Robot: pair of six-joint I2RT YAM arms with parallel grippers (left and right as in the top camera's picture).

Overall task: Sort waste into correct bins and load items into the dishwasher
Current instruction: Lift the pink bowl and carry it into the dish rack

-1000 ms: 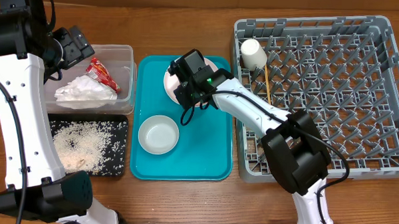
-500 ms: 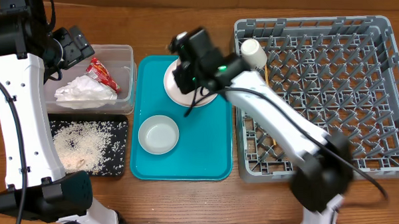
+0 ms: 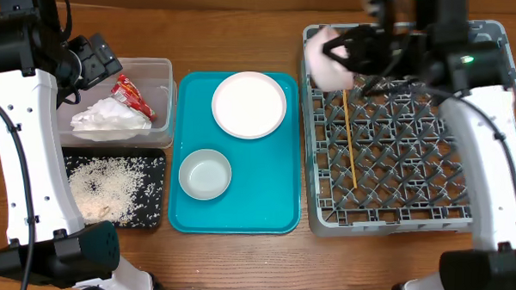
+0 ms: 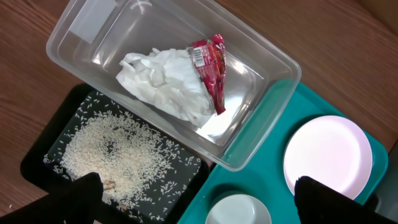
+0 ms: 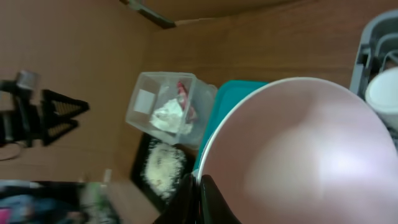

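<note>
Chopsticks [image 3: 350, 140] lie in rack [image 3: 393, 220]

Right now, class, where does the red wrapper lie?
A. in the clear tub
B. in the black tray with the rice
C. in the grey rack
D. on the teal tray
A: the wrapper lies inside the clear tub, against the napkin.
</note>
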